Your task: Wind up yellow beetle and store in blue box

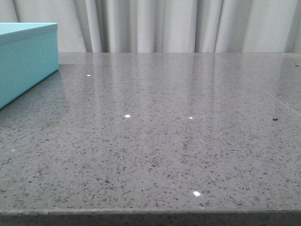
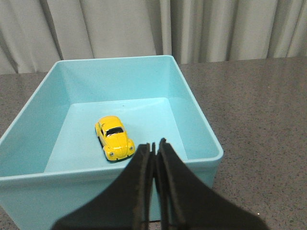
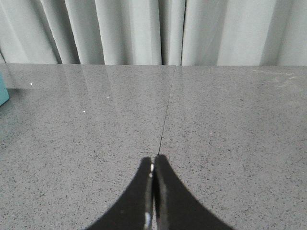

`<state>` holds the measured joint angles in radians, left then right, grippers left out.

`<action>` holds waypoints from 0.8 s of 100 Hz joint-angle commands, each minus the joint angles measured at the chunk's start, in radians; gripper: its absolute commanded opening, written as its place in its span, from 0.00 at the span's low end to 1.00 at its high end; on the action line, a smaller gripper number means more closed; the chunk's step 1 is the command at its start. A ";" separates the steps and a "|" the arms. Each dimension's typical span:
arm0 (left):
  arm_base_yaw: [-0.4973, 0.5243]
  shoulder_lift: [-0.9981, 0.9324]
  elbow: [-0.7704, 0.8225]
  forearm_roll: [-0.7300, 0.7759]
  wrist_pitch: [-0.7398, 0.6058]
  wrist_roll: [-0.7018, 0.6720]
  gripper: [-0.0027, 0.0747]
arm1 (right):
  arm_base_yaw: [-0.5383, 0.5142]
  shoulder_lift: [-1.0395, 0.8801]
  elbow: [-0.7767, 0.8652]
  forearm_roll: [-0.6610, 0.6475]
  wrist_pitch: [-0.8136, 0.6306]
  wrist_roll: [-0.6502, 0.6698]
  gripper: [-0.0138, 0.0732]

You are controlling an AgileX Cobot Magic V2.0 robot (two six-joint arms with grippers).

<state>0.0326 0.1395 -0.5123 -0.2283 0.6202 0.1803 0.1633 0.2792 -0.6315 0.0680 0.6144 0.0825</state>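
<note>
The yellow beetle (image 2: pixel 114 138) rests on its wheels on the floor of the open blue box (image 2: pixel 196 110), toward the box's near wall. My left gripper (image 2: pixel 154 143) hovers above that near wall, shut and empty, short of the car and well above it. In the front view the blue box (image 1: pixel 26 59) shows only as a corner at the far left, and neither arm appears there. My right gripper (image 3: pixel 153 159) is shut with nothing in it, over bare grey tabletop, with a sliver of the blue box (image 3: pixel 3 92) at the view's edge.
The grey speckled stone tabletop (image 1: pixel 164 141) has a thin seam (image 3: pixel 167 108) running across it. Pale curtains (image 1: pixel 178 23) hang behind the table's far edge. The table's front edge (image 1: pixel 150 213) runs along the bottom of the front view.
</note>
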 commanded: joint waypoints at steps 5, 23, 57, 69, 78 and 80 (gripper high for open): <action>-0.001 0.013 0.000 0.012 -0.125 -0.003 0.01 | 0.000 0.009 -0.023 -0.013 -0.086 -0.008 0.08; -0.007 0.009 0.109 0.054 -0.400 -0.005 0.01 | 0.000 0.009 -0.023 -0.013 -0.086 -0.008 0.08; -0.035 -0.077 0.346 0.237 -0.647 -0.212 0.01 | 0.000 0.009 -0.023 -0.013 -0.086 -0.008 0.08; -0.035 -0.124 0.429 0.215 -0.647 -0.212 0.01 | 0.000 0.009 -0.023 -0.013 -0.086 -0.008 0.08; -0.035 -0.175 0.487 0.208 -0.649 -0.212 0.01 | 0.000 0.009 -0.023 -0.013 -0.086 -0.008 0.08; -0.035 -0.181 0.496 0.200 -0.651 -0.212 0.01 | 0.000 0.009 -0.023 -0.013 -0.086 -0.008 0.08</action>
<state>0.0054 -0.0048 -0.0271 -0.0056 0.0568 -0.0188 0.1633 0.2792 -0.6315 0.0656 0.6127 0.0825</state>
